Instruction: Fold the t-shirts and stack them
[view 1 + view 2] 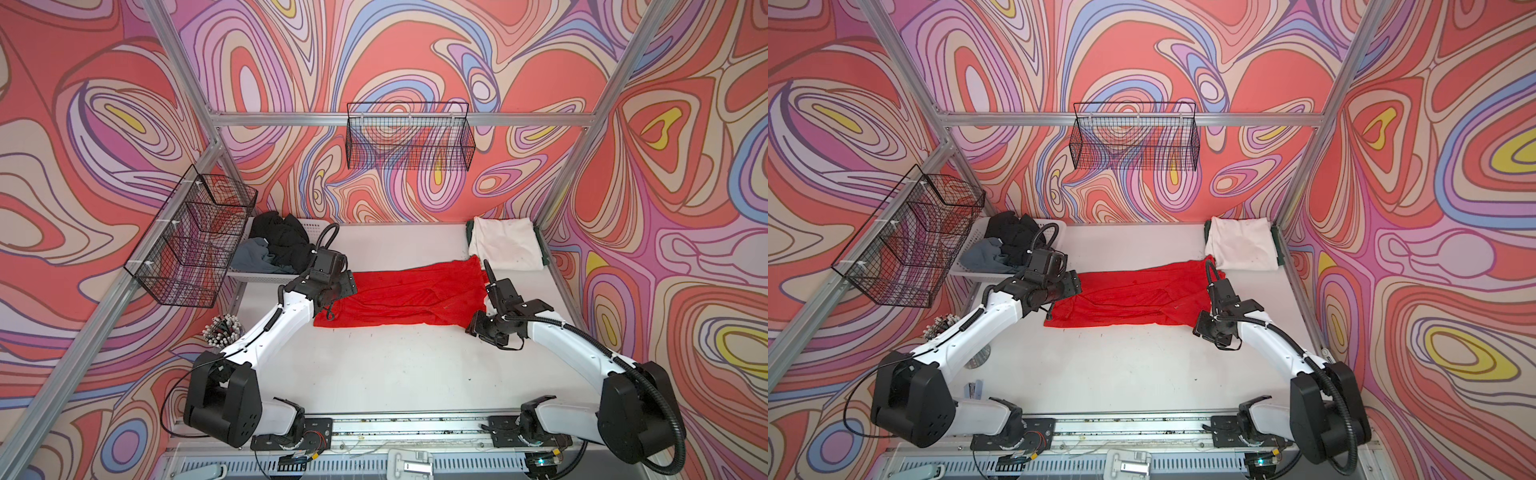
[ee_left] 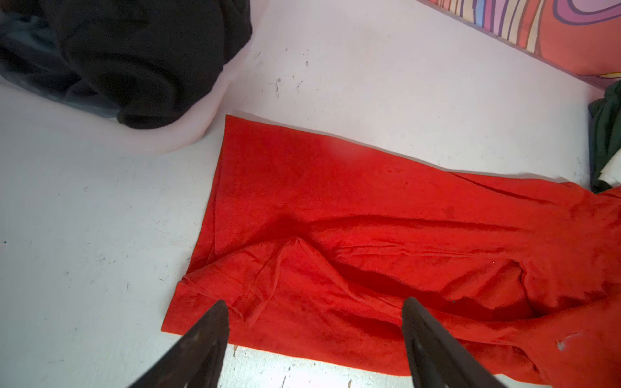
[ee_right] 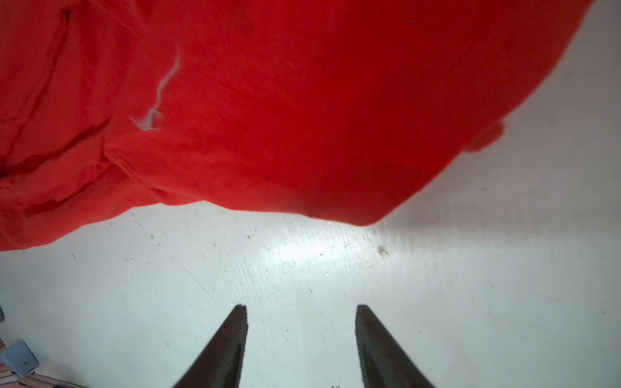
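Left tool, released with jaws wide, hangs over the left end of the red shirt, spread across the middle of the surface; a black shirt and grey shirt fill the basket at the far left corner. Right tool, released and empty, hangs over bare surface beside the red shirt's right end; a white shirt lies folded at the far right corner.

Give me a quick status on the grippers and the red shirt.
Left gripper open over one end of the red shirt. Right gripper open over bare table beside it. Shirt lies rumpled, unheld. White shirt near its far corner.
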Tool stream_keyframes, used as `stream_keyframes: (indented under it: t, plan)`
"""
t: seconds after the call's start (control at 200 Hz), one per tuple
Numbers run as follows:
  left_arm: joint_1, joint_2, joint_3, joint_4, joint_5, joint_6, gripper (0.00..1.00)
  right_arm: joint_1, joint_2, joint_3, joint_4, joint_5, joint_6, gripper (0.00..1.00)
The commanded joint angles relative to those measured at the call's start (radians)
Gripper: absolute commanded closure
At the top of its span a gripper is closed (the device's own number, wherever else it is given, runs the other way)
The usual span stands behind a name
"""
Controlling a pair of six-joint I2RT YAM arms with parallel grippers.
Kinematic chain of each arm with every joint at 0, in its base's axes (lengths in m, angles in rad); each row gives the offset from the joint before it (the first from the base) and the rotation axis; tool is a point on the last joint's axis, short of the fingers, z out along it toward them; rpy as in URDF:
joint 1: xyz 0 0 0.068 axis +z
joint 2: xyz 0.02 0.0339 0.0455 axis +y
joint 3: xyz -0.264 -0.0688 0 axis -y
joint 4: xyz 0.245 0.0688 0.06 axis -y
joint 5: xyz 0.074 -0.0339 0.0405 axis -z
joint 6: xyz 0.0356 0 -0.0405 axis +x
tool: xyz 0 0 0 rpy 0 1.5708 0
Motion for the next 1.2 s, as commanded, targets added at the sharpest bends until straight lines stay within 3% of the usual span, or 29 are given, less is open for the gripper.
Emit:
stream_keyframes:
  t: [0.0,0.255,0.361,0.566,0.656,0.736,0.816,0.891,1.192]
  plan:
    - [-0.003,-0.009,-0.016,0.006,-0.008,0.005,0.19,0.008,0.020,-0.051,0.112,-0.039,0.054,0.46]
    - [-0.002,-0.003,-0.026,0.008,0.010,0.001,0.18,0.008,0.117,-0.020,0.197,0.031,0.039,0.48]
    - [-0.002,0.011,-0.027,0.002,-0.001,-0.005,0.18,0.008,0.146,-0.009,0.242,0.072,0.009,0.56]
    - [-0.002,0.035,-0.023,0.002,0.023,-0.011,0.18,0.008,0.171,0.050,0.225,0.222,-0.054,0.57]
    - [-0.003,0.035,-0.027,0.001,0.017,-0.016,0.18,0.009,0.168,0.065,0.236,0.210,-0.072,0.67]
    - [-0.002,0.033,-0.027,-0.004,0.008,-0.015,0.18,0.008,0.167,0.065,0.251,0.177,-0.074,0.86]
    - [-0.003,0.031,-0.026,-0.008,-0.005,-0.012,0.18,0.008,0.173,0.065,0.261,0.164,-0.076,0.90]
    - [-0.003,0.034,-0.025,-0.011,-0.012,-0.011,0.18,0.008,0.189,0.073,0.251,0.174,-0.080,1.00]
    - [-0.002,0.040,-0.020,-0.024,-0.024,-0.008,0.18,0.008,0.219,0.146,0.247,0.159,-0.091,1.00]
